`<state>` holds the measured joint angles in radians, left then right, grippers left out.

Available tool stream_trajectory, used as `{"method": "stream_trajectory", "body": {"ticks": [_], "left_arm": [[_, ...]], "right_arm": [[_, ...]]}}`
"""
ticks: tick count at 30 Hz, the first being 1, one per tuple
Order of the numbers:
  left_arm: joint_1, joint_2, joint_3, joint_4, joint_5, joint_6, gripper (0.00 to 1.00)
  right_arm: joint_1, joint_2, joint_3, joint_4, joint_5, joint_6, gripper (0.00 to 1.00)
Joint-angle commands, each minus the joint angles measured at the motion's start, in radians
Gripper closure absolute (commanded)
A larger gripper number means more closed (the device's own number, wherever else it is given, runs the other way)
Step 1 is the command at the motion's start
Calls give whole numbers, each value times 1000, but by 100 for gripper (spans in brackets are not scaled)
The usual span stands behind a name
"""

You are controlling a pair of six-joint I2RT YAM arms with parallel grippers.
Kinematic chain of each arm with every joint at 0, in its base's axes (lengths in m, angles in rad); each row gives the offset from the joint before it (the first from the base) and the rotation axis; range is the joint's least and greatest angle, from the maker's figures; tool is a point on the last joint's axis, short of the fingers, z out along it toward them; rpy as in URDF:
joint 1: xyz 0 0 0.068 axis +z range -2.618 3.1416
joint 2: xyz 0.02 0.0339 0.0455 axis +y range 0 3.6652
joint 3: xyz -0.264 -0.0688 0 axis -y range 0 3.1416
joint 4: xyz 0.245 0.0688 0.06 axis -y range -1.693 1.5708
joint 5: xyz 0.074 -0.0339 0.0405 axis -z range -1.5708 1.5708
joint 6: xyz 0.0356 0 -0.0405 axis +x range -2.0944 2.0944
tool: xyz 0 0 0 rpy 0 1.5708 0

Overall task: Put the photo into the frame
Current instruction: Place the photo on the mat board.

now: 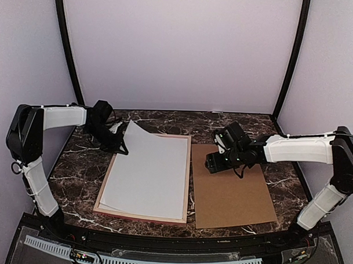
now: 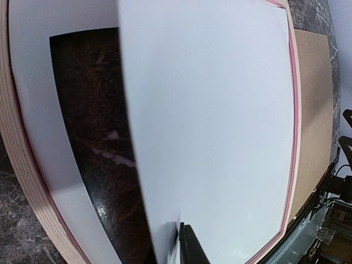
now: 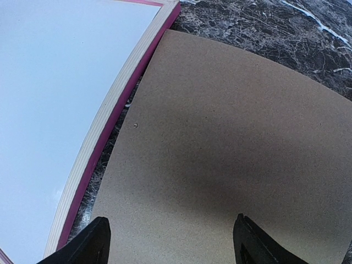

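Photo (image 1: 149, 171), top view: white back up, lying over the frame (image 1: 140, 215). Its corner at the frame's far left is raised and pinched in the left tool (image 1: 121, 145), held up, I judge, so the sheet can be squared and let down inside the rails. Right tool (image 1: 213, 163) hangs over the brown backing board (image 1: 235, 195), which lies on the bench (image 1: 76, 169) just right of the frame. Left wrist view shows what the top hides: under the lifted sheet, a white band inside the frame's rail and dark marble through the opening. One dark finger (image 2: 190, 250) sits closed against the sheet's edge. Right wrist view: both fingers spread wide, nothing between them, board beneath, the frame's pale-and-pink right rail alongside. Board likely parked there for later.
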<state>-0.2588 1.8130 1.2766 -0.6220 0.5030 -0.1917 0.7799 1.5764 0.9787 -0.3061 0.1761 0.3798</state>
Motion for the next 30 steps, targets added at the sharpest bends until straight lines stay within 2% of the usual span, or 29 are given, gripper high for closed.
{"method": "stream_trajectory", "body": {"ticks": [1, 6, 9, 14, 16, 24, 30], "left_arm": [[6, 12, 33, -14, -6, 0, 90], [6, 24, 38, -21, -23, 0, 80], [6, 25, 40, -23, -44, 0, 68], [6, 19, 47, -27, -81, -4, 43], [6, 12, 47, -28, -103, -5, 37], [6, -48, 49, -39, -254, -7, 30], [1, -168, 9, 9, -308, -35, 26]], "right_arm": [[-7, 2, -12, 36, -6, 16, 22], [-7, -3, -17, 36, -6, 19, 22], [-7, -12, -18, 36, -5, 18, 21], [-7, -36, -30, 39, 2, 15, 20], [-7, -46, -36, 40, 7, 14, 19], [-8, -87, -59, 32, 52, 28, 9], [-25, -117, -68, 0, 107, 42, 3]]}}
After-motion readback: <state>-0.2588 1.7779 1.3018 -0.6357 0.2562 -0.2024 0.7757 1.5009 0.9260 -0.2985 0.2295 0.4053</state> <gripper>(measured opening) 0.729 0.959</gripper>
